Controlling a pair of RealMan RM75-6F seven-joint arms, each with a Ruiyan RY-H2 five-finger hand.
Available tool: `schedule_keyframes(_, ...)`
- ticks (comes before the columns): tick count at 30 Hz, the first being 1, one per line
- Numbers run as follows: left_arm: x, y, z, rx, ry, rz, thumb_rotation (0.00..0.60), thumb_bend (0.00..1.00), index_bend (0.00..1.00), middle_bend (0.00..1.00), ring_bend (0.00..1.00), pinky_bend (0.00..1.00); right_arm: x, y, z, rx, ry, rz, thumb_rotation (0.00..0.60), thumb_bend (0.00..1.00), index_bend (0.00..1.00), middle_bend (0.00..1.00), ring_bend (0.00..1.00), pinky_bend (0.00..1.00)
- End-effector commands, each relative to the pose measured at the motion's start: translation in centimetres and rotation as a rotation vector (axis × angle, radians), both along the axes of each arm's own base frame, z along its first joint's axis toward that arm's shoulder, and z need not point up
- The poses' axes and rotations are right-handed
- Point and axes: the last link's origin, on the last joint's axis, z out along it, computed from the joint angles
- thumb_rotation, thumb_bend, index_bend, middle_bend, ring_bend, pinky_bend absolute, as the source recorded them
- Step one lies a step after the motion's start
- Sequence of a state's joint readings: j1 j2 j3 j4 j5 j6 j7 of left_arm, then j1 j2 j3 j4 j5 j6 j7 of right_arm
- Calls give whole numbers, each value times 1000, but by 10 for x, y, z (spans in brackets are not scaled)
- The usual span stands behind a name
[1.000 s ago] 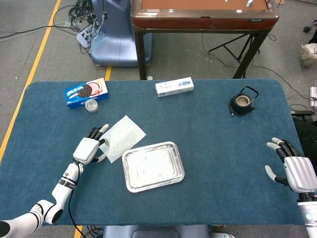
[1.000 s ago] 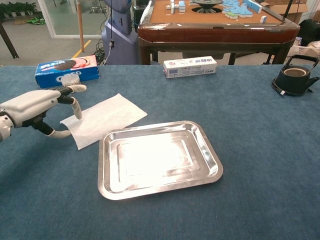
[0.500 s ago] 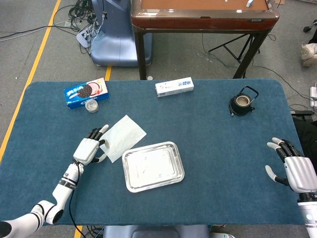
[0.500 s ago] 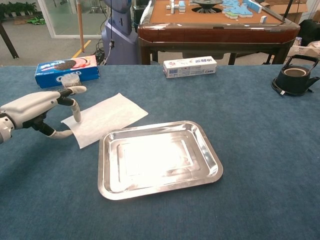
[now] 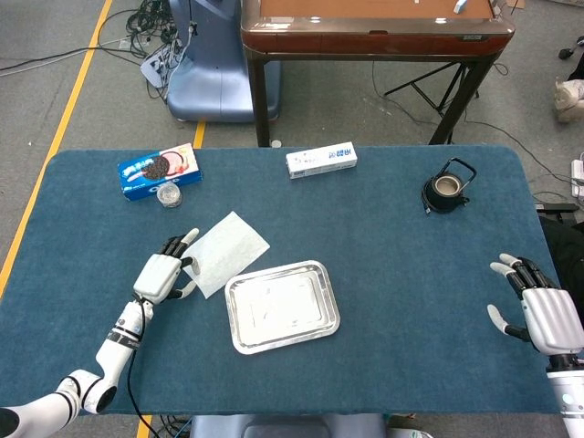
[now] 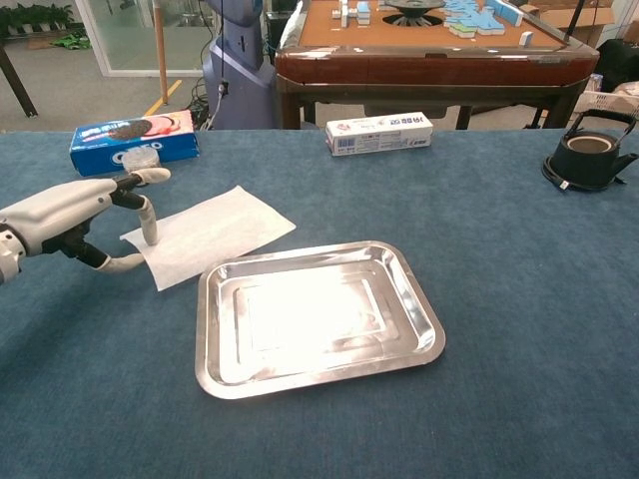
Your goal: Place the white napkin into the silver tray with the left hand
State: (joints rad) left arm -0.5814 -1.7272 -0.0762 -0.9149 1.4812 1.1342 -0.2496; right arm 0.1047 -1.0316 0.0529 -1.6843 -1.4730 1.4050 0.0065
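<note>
The white napkin [image 5: 228, 251] [image 6: 212, 230] lies on the blue tabletop, just up and left of the silver tray [image 5: 281, 306] [image 6: 319, 319], which holds nothing. My left hand [image 5: 162, 272] [image 6: 68, 215] is at the napkin's left corner, with its fingers apart. One fingertip [image 6: 150, 238] touches the napkin's edge, and the thumb is tucked under that edge. My right hand [image 5: 543, 312] hovers open at the table's far right, holding nothing, and shows only in the head view.
A blue cookie box [image 5: 158, 171] [image 6: 132, 140] and a small round jar [image 5: 168, 194] [image 6: 140, 160] sit behind the left hand. A white carton [image 5: 321, 160] [image 6: 379, 132] is at the back centre and a black kettle [image 5: 447, 187] [image 6: 589, 150] at the back right.
The left hand has edged slightly back at the napkin's corner, and the napkin's near corner has shifted a little with it. The right hand has not moved.
</note>
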Motion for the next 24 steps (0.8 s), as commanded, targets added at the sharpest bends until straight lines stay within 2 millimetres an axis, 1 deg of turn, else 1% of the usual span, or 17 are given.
schedule_keyframes(1, 0, 0, 0, -1, -5, 1, 600, 344, 522, 0, 0, 62, 0, 0, 0, -2, -1, 0, 600, 341, 225, 168, 109, 309)
schedule_keyframes(10, 0, -1, -3, -16, -24, 12, 600, 394, 526, 0, 0, 62, 0, 0, 1, -2, -2, -1, 600, 340, 225, 168, 109, 309)
schedule_keyframes(15, 0, -1, -1, -13, -47, 16, 600, 402, 526, 0, 0, 62, 0, 0, 1, -2, -2, -1, 600, 341, 225, 168, 109, 309)
schedule_keyframes(19, 2, -2, 2, -2, -82, 9, 600, 425, 528, 0, 0, 65, -1, -1, 1, -2, -2, -3, 600, 341, 225, 168, 109, 309)
schedule_keyframes(24, 6, -4, 9, 10, -102, -8, 600, 432, 539, 0, 0, 66, -1, -1, 0, 0, -2, -2, 600, 341, 225, 168, 109, 309)
